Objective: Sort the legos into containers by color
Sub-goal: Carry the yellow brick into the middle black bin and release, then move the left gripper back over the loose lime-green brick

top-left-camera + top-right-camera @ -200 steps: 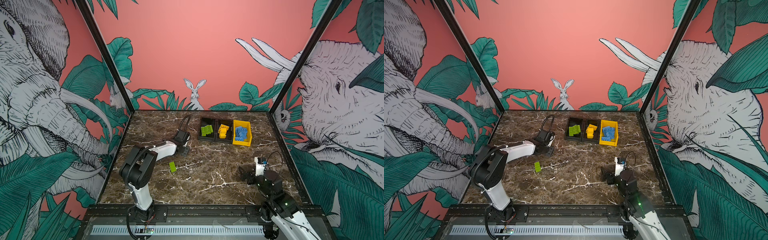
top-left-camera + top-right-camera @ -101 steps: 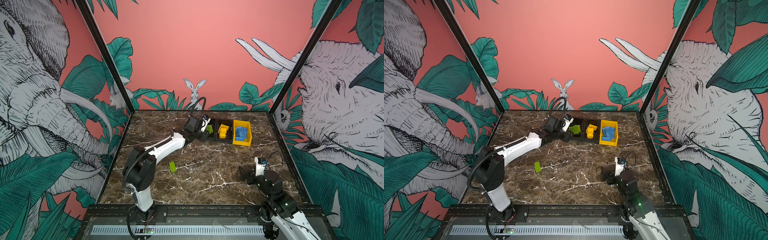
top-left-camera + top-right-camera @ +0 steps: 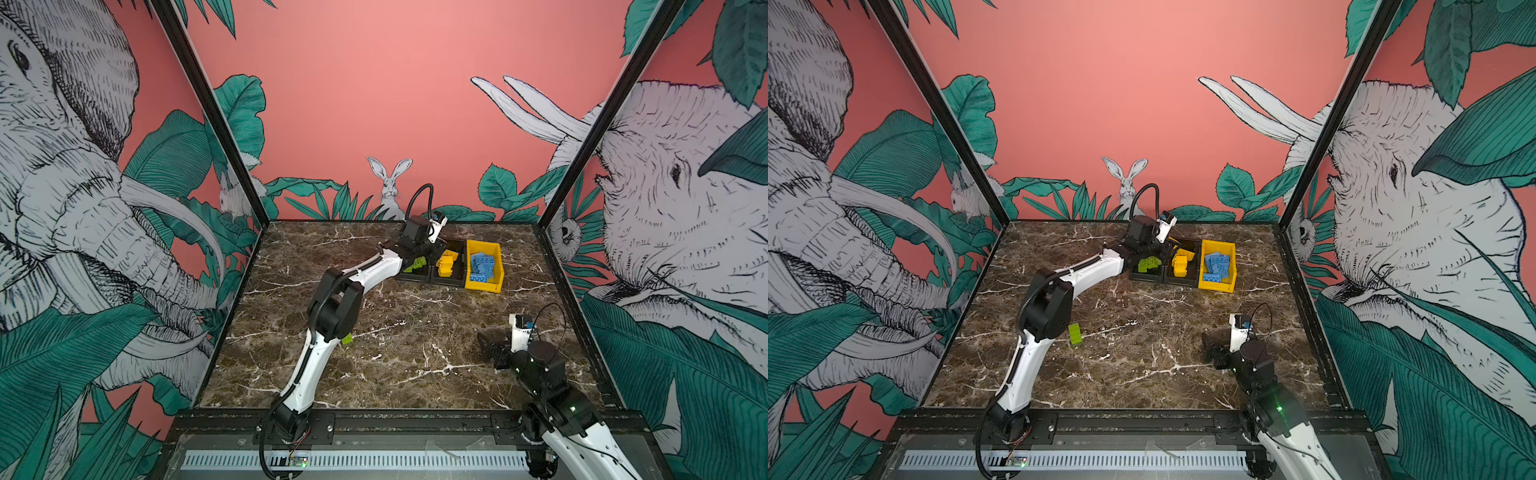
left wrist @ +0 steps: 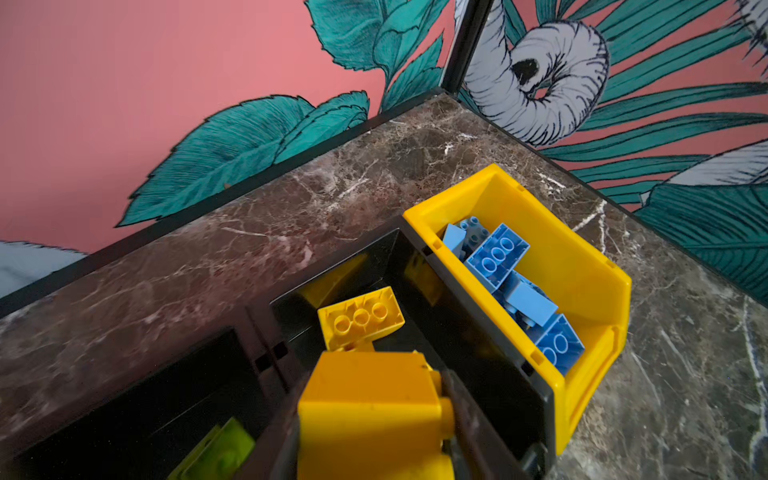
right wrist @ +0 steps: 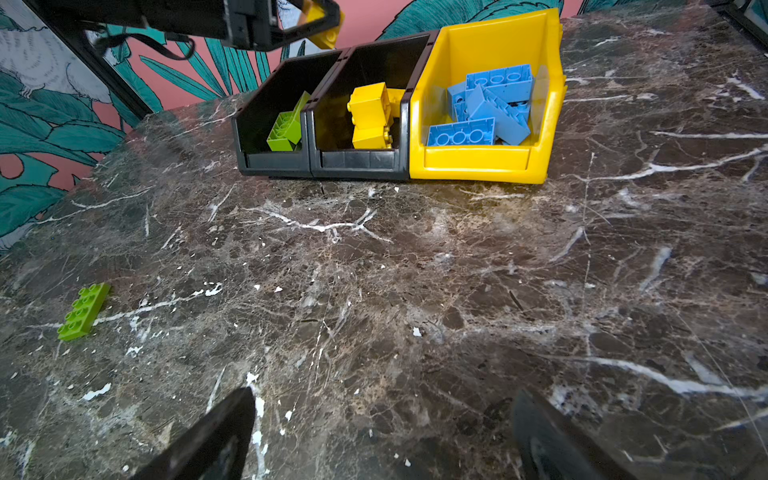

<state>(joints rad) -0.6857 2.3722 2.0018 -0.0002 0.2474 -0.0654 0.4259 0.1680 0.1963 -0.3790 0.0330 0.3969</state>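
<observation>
In both top views, three bins stand in a row at the far side of the table (image 3: 1142,374). The left black bin (image 3: 1146,277) has green bricks (image 3: 1148,264) in it. The middle black bin (image 3: 1181,280) has yellow bricks (image 3: 1180,266), and the yellow bin (image 3: 1217,284) has blue bricks (image 3: 1217,264). The left gripper (image 3: 1154,249) hangs over the black bins. The right gripper (image 3: 1210,347) sits low near the front. A loose green brick (image 3: 1075,333) lies flat, well apart from the bins.

The left wrist view shows that the left gripper squeezes a big yellow brick (image 4: 370,411) above the black bins.

The right wrist view shows the right gripper's fingers (image 5: 216,440) spread wide, with nothing between them.

The table is dark brown marble with white lines. The walls (image 3: 1100,104) are pink, with green leaves, elephants and a rabbit.
</observation>
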